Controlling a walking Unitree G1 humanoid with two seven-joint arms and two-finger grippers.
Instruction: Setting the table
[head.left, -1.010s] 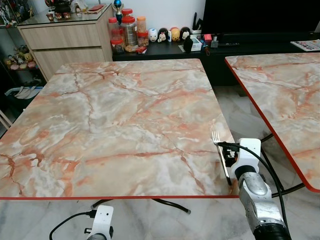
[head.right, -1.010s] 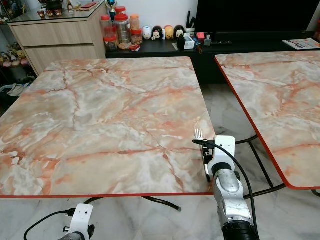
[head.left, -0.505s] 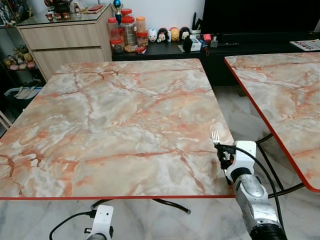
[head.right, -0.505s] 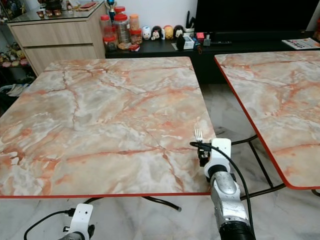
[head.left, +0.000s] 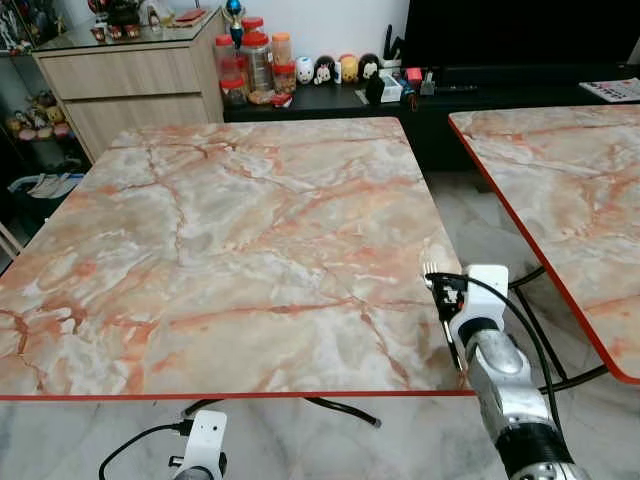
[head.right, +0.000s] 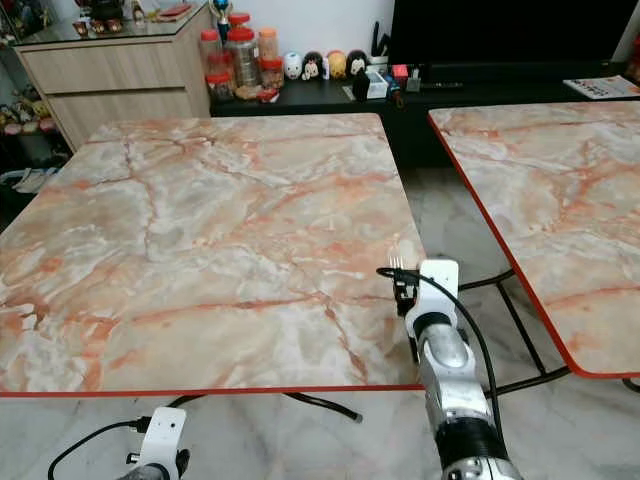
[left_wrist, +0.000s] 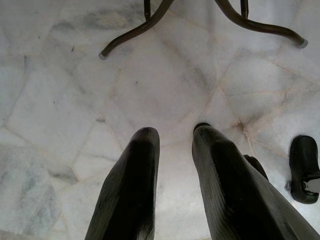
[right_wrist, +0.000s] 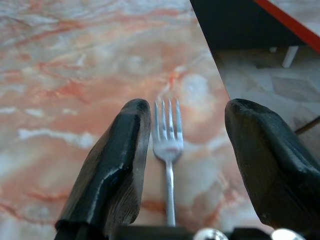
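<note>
A fork (right_wrist: 168, 150) lies flat on the worktop (head.left: 240, 240) near its right edge, between the parted, empty fingers of the right tool (right_wrist: 185, 165). Thin, stiff, slippery and light, it is best pinched across the handle.

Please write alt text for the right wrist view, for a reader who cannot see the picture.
A silver fork lies flat on the marble table between the two open black fingers of the right gripper, which do not touch it. The fork's tines point away from the camera, and the table's edge runs close beside it, with the floor beyond.
</note>
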